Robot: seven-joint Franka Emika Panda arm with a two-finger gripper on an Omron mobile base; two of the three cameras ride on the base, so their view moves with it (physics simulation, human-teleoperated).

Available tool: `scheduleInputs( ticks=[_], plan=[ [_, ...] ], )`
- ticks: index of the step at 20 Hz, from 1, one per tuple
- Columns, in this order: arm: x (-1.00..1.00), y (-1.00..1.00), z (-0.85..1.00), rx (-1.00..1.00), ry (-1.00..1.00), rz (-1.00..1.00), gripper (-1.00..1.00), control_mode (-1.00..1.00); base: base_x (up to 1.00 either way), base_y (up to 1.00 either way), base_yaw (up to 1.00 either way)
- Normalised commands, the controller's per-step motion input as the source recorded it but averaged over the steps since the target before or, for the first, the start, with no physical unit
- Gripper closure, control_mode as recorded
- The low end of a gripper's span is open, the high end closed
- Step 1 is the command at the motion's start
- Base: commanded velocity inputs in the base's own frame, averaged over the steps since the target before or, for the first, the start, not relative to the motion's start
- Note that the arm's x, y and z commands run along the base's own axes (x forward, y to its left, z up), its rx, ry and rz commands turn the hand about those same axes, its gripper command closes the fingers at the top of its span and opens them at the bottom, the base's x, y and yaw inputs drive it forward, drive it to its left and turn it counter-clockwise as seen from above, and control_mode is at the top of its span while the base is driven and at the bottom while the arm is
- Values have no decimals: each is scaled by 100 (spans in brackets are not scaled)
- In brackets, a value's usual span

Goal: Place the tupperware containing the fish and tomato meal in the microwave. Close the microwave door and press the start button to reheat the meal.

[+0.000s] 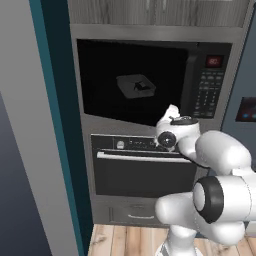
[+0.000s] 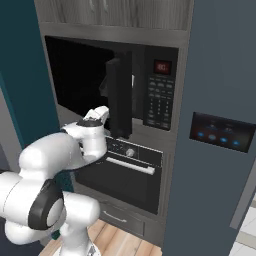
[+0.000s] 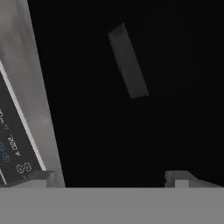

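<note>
Inside the microwave (image 1: pixel 150 80), toward the far side of its dark cavity, sits the tupperware (image 1: pixel 136 86) — already delivered. Gripper (image 3: pixel 111 177), fingers spread and empty, hovers just before the opening; the door (image 2: pixel 119 97) stands ajar, likely the next thing to push.

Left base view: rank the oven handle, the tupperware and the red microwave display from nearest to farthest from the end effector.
1. Oven handle, just below the end effector.
2. Tupperware, up and left, inside the microwave.
3. Red display, upper right on the keypad panel. The last two are close to call.
</note>
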Motion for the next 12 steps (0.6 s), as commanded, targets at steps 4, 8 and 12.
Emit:
scheduleInputs(
  ticks=[4, 8, 12],
  plan=[
    [84, 0, 44, 0, 18, 0, -100, -100, 0, 0, 0],
    [63, 0, 50, 0, 18, 0, -100, -100, 0, 0, 0],
    [61, 0, 41, 0, 17, 0, -100, -100, 0, 0, 0]
  ],
)
